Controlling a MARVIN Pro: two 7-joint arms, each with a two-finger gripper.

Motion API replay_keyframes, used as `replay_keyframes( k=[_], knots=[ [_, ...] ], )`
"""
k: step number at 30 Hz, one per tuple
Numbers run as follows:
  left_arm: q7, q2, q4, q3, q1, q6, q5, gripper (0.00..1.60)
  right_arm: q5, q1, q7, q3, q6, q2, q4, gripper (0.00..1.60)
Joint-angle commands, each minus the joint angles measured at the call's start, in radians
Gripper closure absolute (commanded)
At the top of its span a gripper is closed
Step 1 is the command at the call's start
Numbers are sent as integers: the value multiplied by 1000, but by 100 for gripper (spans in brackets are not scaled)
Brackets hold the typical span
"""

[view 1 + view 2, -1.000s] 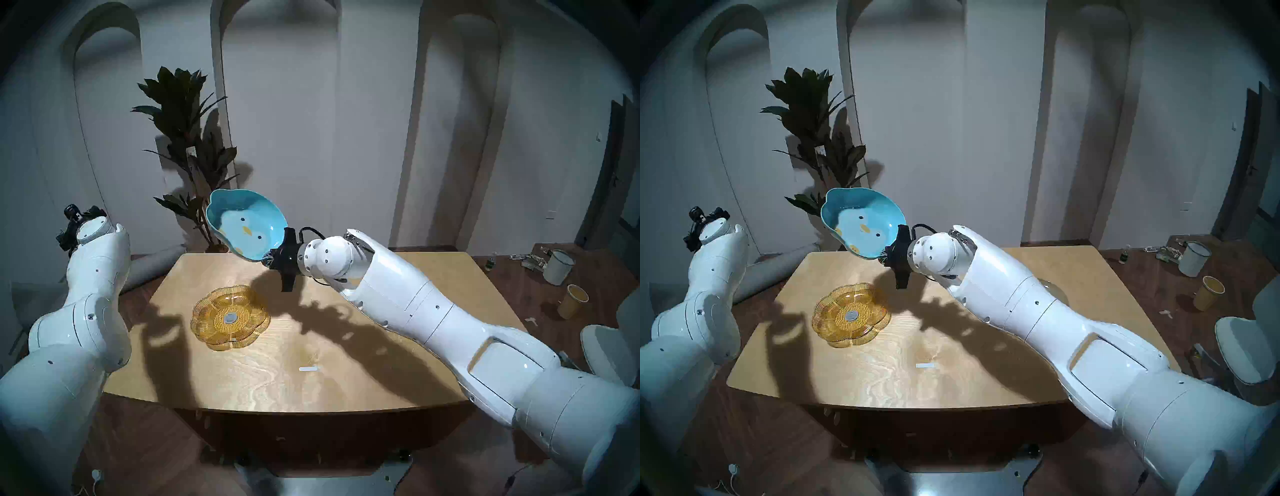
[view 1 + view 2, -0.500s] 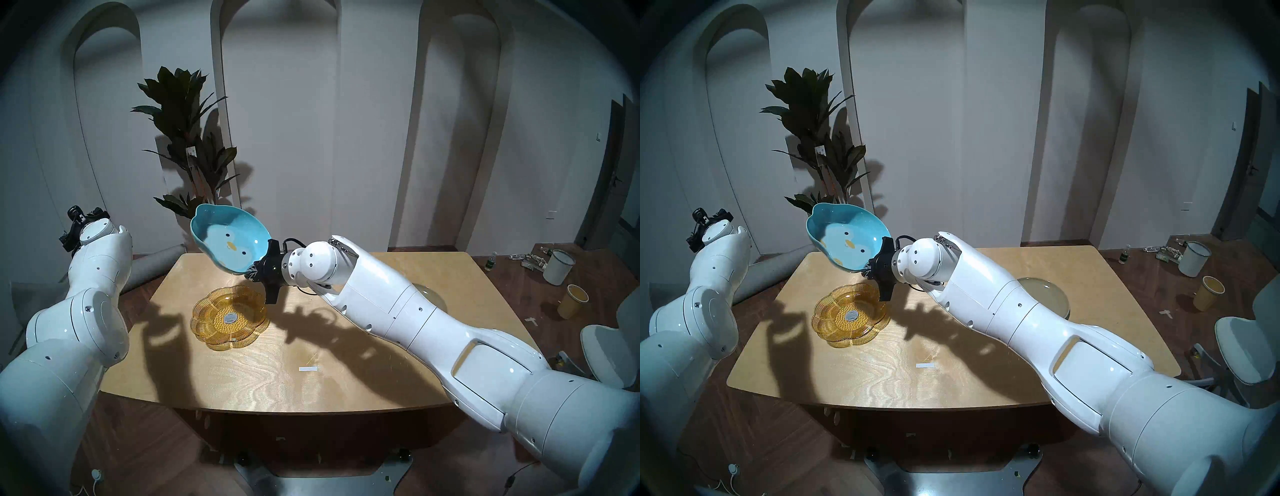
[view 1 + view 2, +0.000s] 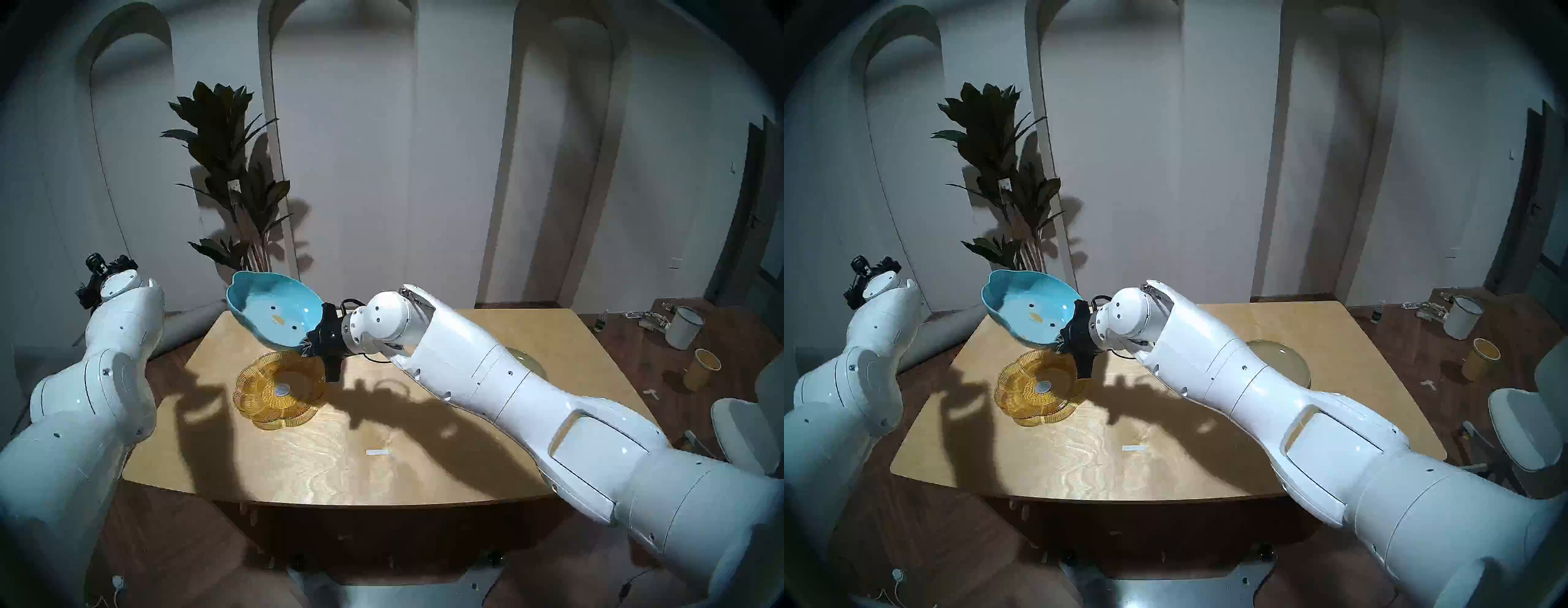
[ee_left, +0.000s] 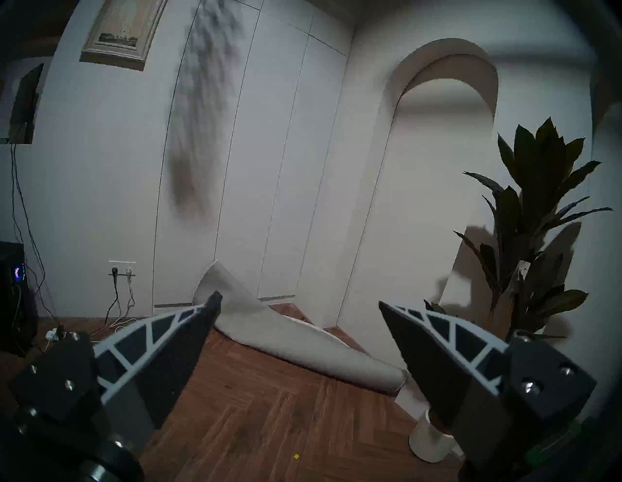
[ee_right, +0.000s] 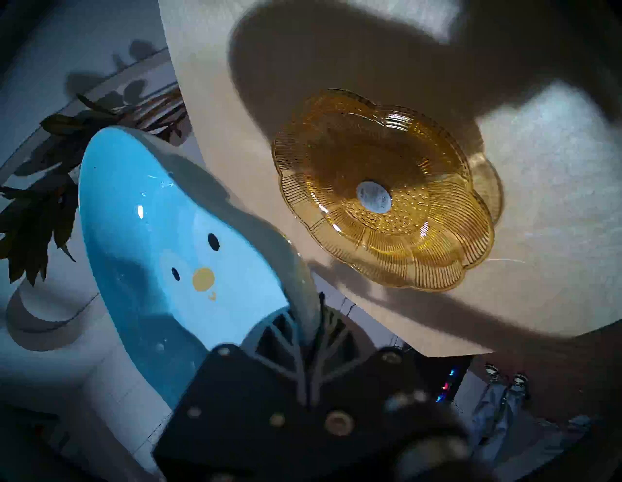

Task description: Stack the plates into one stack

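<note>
The right end effector (image 3: 313, 339) is pinching the near rim of the blue plate (image 3: 275, 312), its fingers closed tight on that one edge, so the plate is jutting out away from the wrist, tilted, up in the air above the far part of the tabletop (image 3: 339, 446). The amber plate (image 3: 280, 389) is lying flat on the tabletop just below and a little nearer the robot than the blue one, the two apart. To do this step well, the arm should probably be levelling the blue plate, centring it over the amber one's middle, then lowering slowly and letting go only once it is resting, since a one-edge grip on glossy ware could slip. The beige plate (image 3: 1278, 361) is waiting half hidden behind the right arm. The left end effector (image 4: 299, 323) is gaping wide, empty, off to the side, facing the wall.
</note>
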Motion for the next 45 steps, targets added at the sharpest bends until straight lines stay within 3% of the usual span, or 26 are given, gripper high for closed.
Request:
replay_keyframes(
  k=[1,26,45],
  knots=[
    [-4,3,-8,12,-56,-24,7,0,3,45,-54,-1,14,-16,-7,160],
    [-25,0,26,22,-71,-61,2,0,-11,147,-312,-10,37,24,82,160],
    [-38,-4,57,19,-61,-78,-2,0,-63,218,-421,-52,81,-34,186,160]
  ],
)
